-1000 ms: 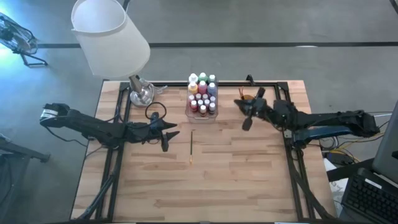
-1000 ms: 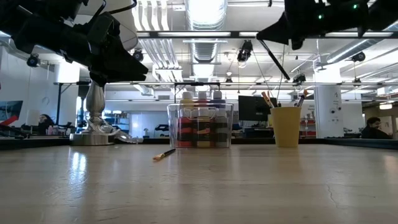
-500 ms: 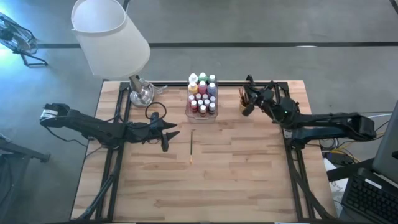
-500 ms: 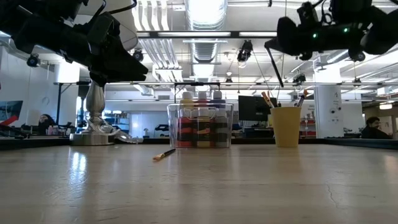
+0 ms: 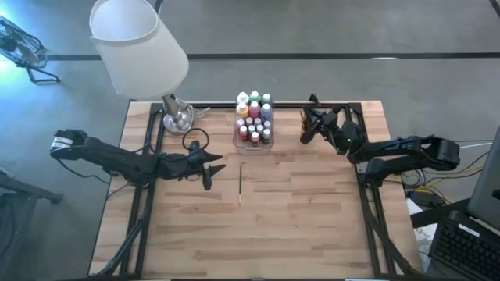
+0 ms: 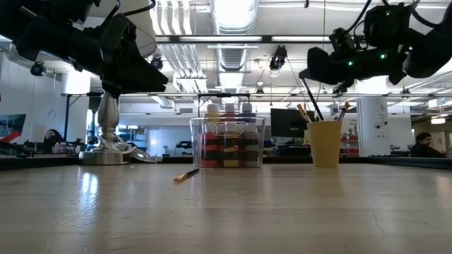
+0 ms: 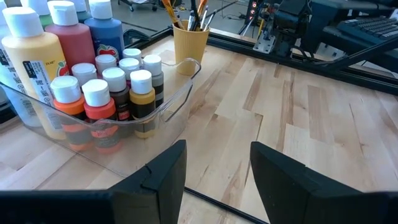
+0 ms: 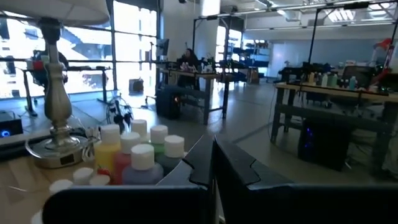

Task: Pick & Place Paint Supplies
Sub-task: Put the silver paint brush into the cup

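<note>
From above, a clear plastic box (image 5: 254,133) stands at the far middle of the pale wooden tabletop (image 5: 297,211), packed with small white-capped paint bottles (image 5: 253,117) in yellow, red, green, blue and orange. A thin dark-handled paintbrush (image 5: 240,185) lies loose on the wood, nearer the front than the box. The left gripper (image 5: 212,169) hangs to the left of that brush, apart from it, jaws released and holding nothing. The right gripper (image 5: 306,133) sits over the small yellow cup (image 5: 310,123) to the right of the box, jaws clenched on another thin dark paintbrush (image 6: 308,99). A white-shaded lamp (image 5: 139,47) with a metal base stands at the far left corner. At table height, the held brush slants down from the right gripper (image 6: 305,75) into the cup (image 6: 325,143), where other brushes stand. The left wrist view shows the bottles (image 7: 102,93) in the box (image 7: 168,93), the cup (image 7: 190,41) beyond, and two dark fingers (image 7: 163,171) spread. The right wrist view shows its fingers (image 8: 200,163) pressed together, bottles (image 8: 142,157) beyond.
</note>
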You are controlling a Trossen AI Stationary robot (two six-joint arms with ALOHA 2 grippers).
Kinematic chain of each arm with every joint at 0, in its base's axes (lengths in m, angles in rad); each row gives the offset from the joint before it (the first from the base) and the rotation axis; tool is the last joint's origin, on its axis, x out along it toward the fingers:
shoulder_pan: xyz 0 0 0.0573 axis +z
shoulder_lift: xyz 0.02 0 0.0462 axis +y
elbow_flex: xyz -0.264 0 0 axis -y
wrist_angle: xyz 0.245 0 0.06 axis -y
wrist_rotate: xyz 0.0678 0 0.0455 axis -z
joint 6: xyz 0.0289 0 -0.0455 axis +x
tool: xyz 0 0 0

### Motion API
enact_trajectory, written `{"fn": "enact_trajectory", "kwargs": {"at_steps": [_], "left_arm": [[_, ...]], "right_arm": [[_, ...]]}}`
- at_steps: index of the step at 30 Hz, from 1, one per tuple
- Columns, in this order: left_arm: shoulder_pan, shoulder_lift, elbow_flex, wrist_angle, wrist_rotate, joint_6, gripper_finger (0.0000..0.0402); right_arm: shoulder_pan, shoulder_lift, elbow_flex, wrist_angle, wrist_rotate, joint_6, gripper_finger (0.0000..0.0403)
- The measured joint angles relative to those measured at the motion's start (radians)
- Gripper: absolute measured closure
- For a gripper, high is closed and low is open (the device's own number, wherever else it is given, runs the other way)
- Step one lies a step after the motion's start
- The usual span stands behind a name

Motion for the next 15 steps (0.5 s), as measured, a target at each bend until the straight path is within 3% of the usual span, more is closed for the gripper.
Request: {"fn": "enact_trajectory", "kwargs": {"at_steps": [15], "left_arm": [[0.000,0.000,0.000,0.000,0.000,0.001,0.0218]], "right_arm": [[0.000,0.122,-0.002,-0.003,0.048,-0.008,0.0395]]}}
